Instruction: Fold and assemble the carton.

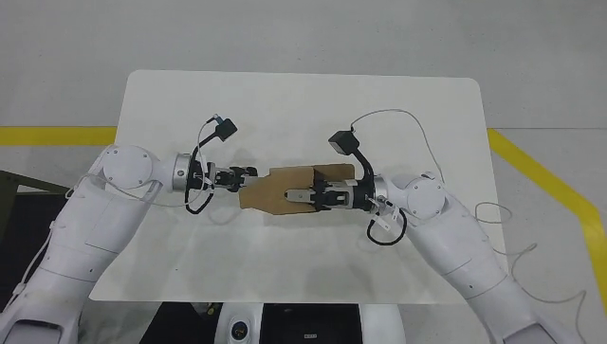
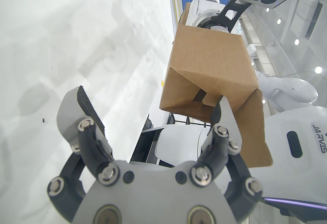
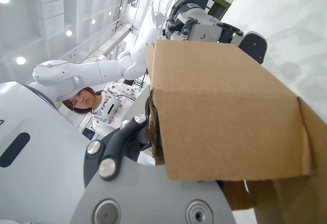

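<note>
Now, mid-assembly, the right gripper (image 1: 305, 195) holds the carton (image 1: 270, 192) clamped in its fingers above the tabletop (image 1: 303, 107), while the left gripper (image 2: 152, 94), fingers apart at the loose end flap (image 2: 255, 130), likely must tuck it shut next.

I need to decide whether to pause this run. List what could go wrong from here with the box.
1. The left gripper is open, with one finger at the loose flap of the box; a push could crease the flap instead of tucking it.
2. The box covers the right gripper in its wrist view, so its hold cannot be judged; that push might shift the box.
</note>
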Controlling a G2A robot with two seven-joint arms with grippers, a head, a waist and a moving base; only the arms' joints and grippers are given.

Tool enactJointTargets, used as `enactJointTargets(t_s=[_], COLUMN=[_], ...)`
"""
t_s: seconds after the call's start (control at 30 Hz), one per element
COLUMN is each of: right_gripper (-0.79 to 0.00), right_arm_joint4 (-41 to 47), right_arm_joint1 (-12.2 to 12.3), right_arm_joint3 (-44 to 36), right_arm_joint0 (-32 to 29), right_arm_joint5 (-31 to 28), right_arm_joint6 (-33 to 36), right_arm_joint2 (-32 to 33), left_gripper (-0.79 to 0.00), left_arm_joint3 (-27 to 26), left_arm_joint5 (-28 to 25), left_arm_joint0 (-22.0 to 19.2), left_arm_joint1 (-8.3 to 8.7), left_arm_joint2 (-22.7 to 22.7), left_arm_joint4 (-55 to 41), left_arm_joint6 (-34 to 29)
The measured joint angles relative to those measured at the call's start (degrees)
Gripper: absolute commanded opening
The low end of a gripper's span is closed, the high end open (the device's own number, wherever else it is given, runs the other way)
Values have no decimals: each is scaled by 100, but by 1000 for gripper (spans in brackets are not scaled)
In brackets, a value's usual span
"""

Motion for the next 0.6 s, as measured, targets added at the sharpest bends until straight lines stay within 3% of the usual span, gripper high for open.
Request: enactJointTargets(t_s=[0.6], right_gripper=[-785], right_arm_joint4=[-99], right_arm_joint1=[-13], right_arm_joint3=[225], right_arm_joint0=[80], right_arm_joint5=[-50], right_arm_joint6=[-111], right_arm_joint2=[53], left_gripper=[0], left_arm_joint3=[116], left_arm_joint5=[-55], left_arm_joint0=[-65], left_arm_joint1=[-22], left_arm_joint2=[-12], left_arm_joint4=[-37], left_arm_joint6=[60])
